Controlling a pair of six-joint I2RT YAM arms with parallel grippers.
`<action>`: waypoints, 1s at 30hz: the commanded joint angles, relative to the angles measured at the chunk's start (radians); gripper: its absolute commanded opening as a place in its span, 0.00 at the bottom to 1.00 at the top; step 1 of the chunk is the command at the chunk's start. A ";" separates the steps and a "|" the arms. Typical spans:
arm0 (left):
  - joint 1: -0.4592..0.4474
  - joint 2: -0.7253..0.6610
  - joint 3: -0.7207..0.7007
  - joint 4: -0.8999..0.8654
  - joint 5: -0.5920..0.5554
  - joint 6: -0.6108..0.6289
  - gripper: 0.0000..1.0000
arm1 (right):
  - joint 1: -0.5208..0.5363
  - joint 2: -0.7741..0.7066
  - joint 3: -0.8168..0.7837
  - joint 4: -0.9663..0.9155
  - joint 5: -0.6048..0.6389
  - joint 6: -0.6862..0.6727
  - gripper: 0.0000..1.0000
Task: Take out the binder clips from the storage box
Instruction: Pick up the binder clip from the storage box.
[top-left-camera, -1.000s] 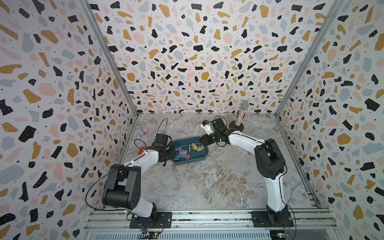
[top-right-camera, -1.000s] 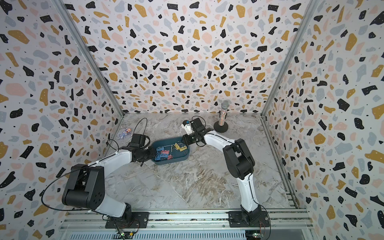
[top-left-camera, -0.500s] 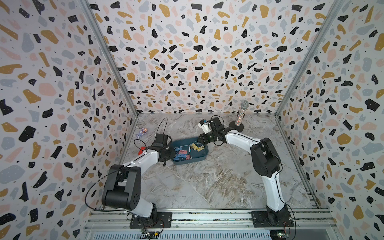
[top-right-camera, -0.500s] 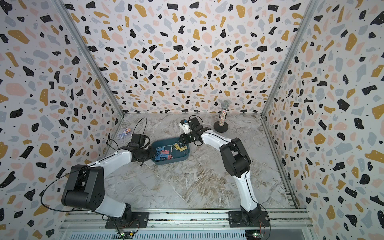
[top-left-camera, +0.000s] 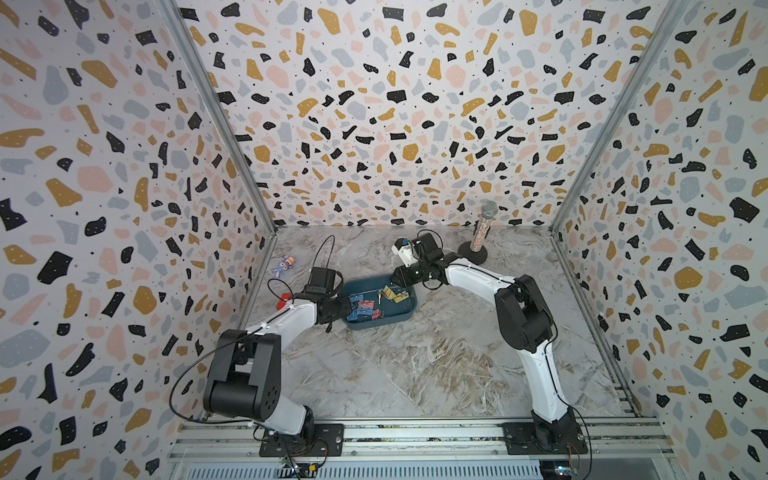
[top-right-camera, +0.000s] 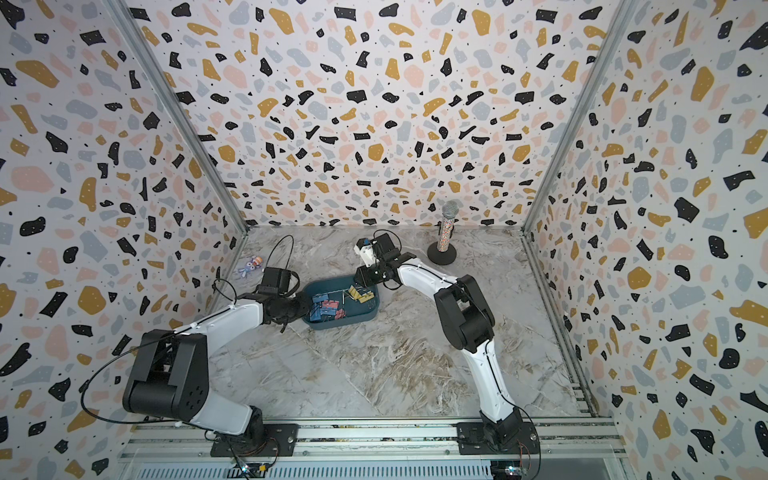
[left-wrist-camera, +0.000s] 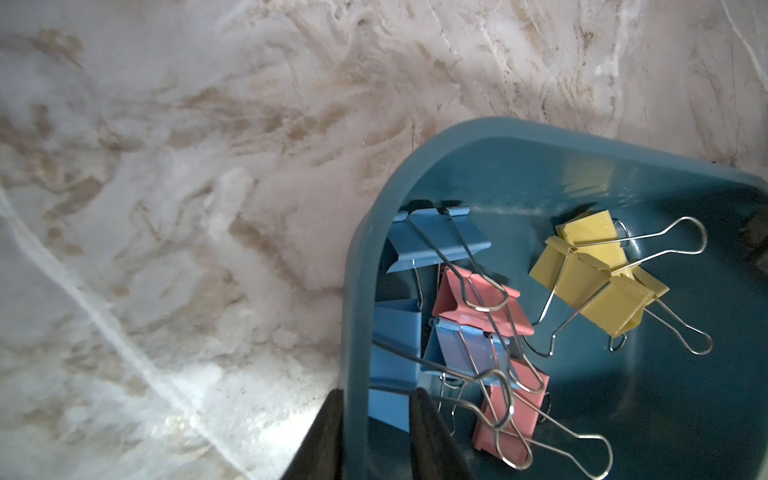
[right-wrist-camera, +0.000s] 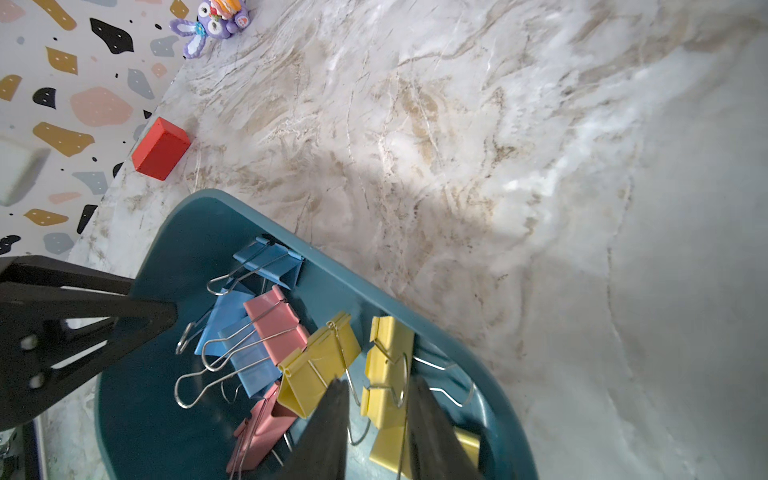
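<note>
The dark teal rounded plastic storage box (left-wrist-camera: 478, 149) looks smooth with a soft sheen. The pastel painted-metal binder clips (left-wrist-camera: 482, 307) are matt, and their thin wire handles (left-wrist-camera: 648, 237) are bright and shiny. The marble-patterned counter (right-wrist-camera: 457, 145) is smooth and faintly glossy.

A marble-patterned tabletop (top-left-camera: 415, 365) carries a teal storage box (top-left-camera: 381, 323), a red block (top-left-camera: 284, 300) and purple toy figure (top-left-camera: 285, 264) by its left edge, and a glittery microphone (top-left-camera: 481, 232) standing upright at the back.
</note>
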 joint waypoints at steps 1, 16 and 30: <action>0.005 -0.026 -0.011 0.020 0.009 0.001 0.29 | 0.008 0.000 0.041 -0.052 0.014 0.000 0.30; 0.004 -0.032 -0.013 0.026 0.018 -0.002 0.29 | 0.010 0.032 0.083 -0.096 0.026 0.000 0.29; 0.005 -0.033 -0.016 0.031 0.021 -0.003 0.29 | 0.014 0.064 0.123 -0.127 0.020 0.001 0.28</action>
